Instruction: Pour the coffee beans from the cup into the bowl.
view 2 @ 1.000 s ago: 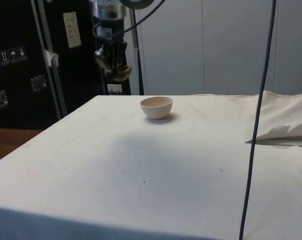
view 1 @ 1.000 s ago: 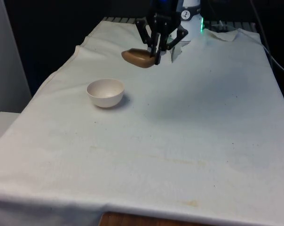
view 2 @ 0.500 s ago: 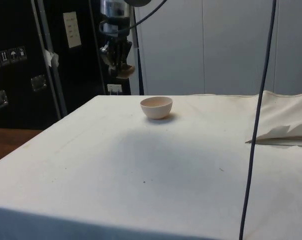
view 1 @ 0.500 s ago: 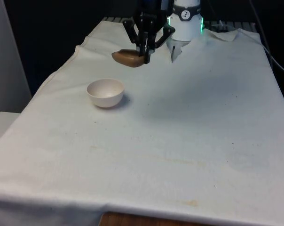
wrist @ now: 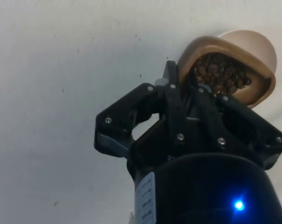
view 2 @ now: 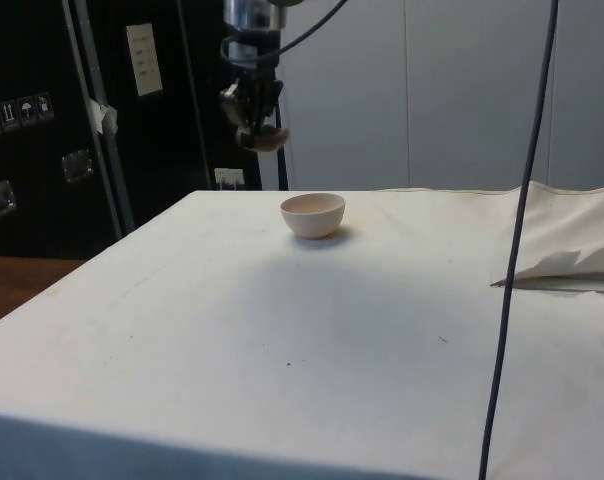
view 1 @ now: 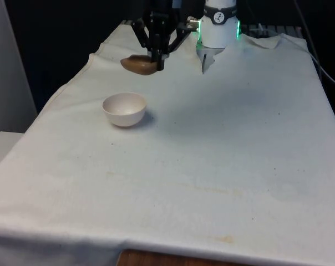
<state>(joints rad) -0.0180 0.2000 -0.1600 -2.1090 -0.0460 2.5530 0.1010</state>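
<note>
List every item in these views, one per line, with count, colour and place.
cup: one, brown, held in the air beyond the bowl, tilted.
coffee beans: many, dark brown, inside the cup.
bowl: one, off-white, on the cloth toward the front view's left, upright.
cloth: one, white, over the table.
cable: one, dark, hanging at the side view's right.
arm: one, white, at the table's far end.
gripper: one, black, fingers clamped on the cup's rim.
</note>
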